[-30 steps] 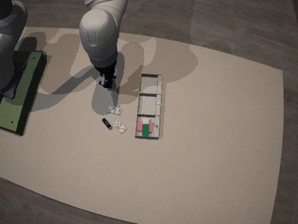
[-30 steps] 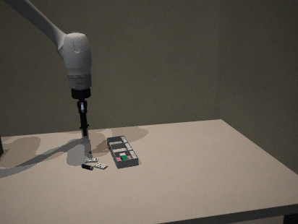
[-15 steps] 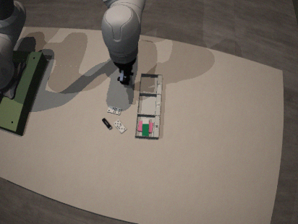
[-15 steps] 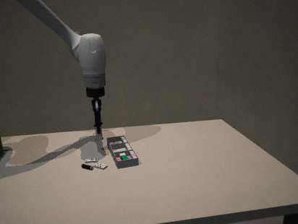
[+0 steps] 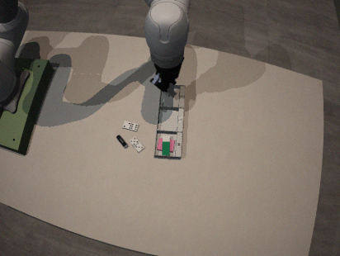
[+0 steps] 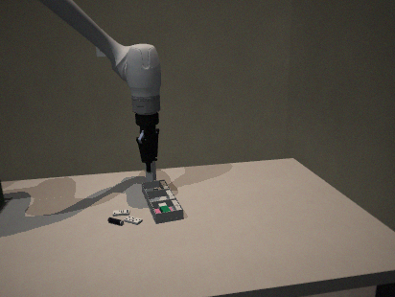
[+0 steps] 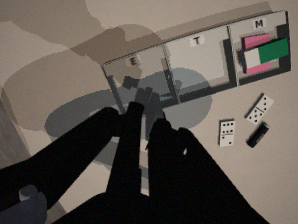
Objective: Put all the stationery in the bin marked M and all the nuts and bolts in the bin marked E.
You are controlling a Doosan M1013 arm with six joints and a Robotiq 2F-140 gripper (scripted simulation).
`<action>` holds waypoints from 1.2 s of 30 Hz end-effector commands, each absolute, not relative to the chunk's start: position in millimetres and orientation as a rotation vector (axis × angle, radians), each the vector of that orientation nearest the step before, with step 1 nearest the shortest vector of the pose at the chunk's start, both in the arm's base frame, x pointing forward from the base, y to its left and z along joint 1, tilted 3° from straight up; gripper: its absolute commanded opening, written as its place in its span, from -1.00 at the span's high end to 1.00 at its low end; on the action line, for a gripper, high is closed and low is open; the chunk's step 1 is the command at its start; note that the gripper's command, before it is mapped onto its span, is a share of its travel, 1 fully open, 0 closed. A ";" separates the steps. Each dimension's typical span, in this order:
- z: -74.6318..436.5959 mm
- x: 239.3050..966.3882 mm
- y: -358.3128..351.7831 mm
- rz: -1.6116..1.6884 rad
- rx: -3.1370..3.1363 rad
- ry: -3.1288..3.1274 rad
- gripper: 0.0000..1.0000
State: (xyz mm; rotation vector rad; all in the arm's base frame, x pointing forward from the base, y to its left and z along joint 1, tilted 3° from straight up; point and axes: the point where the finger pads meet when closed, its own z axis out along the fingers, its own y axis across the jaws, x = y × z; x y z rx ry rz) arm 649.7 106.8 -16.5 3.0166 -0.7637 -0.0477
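A grey tray of three bins (image 5: 170, 121) lies mid-table; in the wrist view the bins read E (image 7: 133, 60), T (image 7: 196, 40) and M (image 7: 258, 23). Bin M (image 5: 167, 145) holds pink and green flat pieces (image 7: 265, 55). My gripper (image 5: 167, 87) hangs over the far end of the tray, above bin E (image 5: 171, 98). It is shut on a thin grey bolt (image 7: 137, 99), which sticks out below the fingertips (image 6: 150, 169). The floor of bin E under the gripper is mostly in shadow.
Two white dominoes (image 5: 130, 125) (image 5: 137, 144) and a small black stick (image 5: 121, 141) lie on the table just left of the tray. The arm's green base plate (image 5: 21, 105) stands at the far left edge.
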 end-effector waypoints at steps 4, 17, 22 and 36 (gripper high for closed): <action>-17.0 655.1 109.2 -0.038 2.874 -1.160 0.88; -17.0 655.1 109.1 -0.026 2.525 -1.793 0.88; -17.0 655.1 108.8 -0.014 2.376 -1.975 0.88; -17.0 655.0 109.1 -0.007 2.327 -2.025 0.88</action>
